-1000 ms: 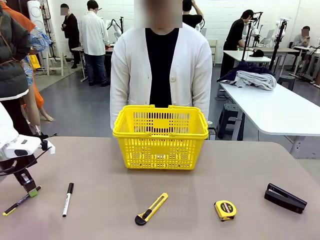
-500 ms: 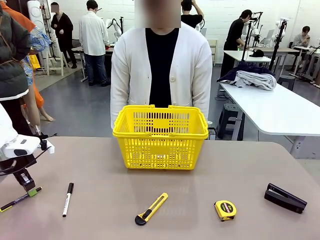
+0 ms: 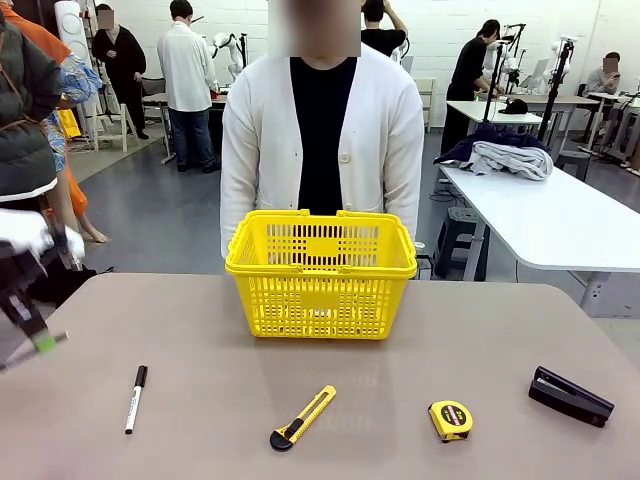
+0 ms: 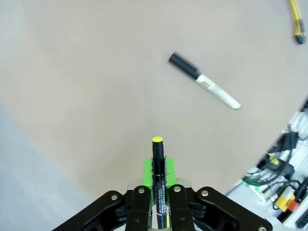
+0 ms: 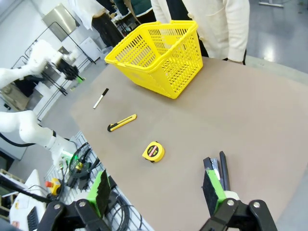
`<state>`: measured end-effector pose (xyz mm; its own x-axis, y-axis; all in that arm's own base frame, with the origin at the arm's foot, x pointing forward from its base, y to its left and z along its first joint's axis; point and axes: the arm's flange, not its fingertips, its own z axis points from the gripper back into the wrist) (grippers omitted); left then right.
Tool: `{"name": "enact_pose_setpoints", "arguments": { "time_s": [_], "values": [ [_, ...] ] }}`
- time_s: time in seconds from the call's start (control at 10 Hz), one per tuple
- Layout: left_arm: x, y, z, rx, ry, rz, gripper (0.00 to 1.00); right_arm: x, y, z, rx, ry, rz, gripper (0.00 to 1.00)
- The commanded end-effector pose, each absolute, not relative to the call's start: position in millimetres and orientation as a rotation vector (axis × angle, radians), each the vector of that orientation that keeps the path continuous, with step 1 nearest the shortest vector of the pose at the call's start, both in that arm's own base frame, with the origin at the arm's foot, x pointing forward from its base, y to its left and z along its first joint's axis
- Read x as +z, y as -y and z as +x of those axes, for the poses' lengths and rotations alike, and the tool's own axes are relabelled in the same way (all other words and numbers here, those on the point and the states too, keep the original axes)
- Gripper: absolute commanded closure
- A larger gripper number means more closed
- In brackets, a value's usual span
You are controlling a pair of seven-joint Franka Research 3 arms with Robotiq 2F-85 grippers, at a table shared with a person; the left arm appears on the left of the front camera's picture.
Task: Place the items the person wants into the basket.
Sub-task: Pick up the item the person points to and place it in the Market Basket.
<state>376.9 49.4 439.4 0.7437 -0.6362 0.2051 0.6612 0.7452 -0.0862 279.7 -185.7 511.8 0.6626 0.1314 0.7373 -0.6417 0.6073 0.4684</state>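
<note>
Left gripper [image 4: 157, 169] is clamped tight on the thin dark pen [image 4: 157, 144], whose yellow tip pokes out past the green pads. It holds the pen lifted clear of the table [image 3: 400, 370] at its left edge, well apart from the basket [image 3: 320, 305]. So 1 of the 3 wanted items looks picked up but not delivered; carrying it to the basket seems the step in hand. The utility knife [image 3: 303, 417] and the tape measure [image 3: 451, 420] lie on the table's near side, 2 pickups left. Nothing can be made out inside the basket, which stands before the person [image 3: 320, 140]. Right gripper [image 5: 156, 191] hangs over the table's right end, jaws spread wide, holding nothing. The white marker [image 3: 135, 398] and black stapler [image 3: 570, 395] should stay where they lie.
</note>
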Motion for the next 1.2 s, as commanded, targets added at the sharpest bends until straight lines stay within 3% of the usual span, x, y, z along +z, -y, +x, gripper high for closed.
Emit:
{"name": "enact_pose_setpoints", "arguments": {
  "time_s": [0.0,0.4,0.8,1.1],
  "values": [
    [542.4,-54.5,384.6,-0.802,0.248,-0.150,1.00,512.7,186.9,281.4,0.502,0.742,0.812,0.00],
    [647.2,-52.9,382.2,-0.888,0.320,-0.049,1.00,512.7,186.9,281.4,0.502,0.742,0.812,0.00],
    [666.2,-40.4,387.5,-0.898,0.354,-0.020,1.00,512.7,186.9,281.4,0.502,0.742,0.812,0.00],
    [697.5,39.8,425.6,-1.006,0.464,0.056,1.00,512.7,186.9,281.4,0.502,0.742,0.812,0.00]
  ]
}}
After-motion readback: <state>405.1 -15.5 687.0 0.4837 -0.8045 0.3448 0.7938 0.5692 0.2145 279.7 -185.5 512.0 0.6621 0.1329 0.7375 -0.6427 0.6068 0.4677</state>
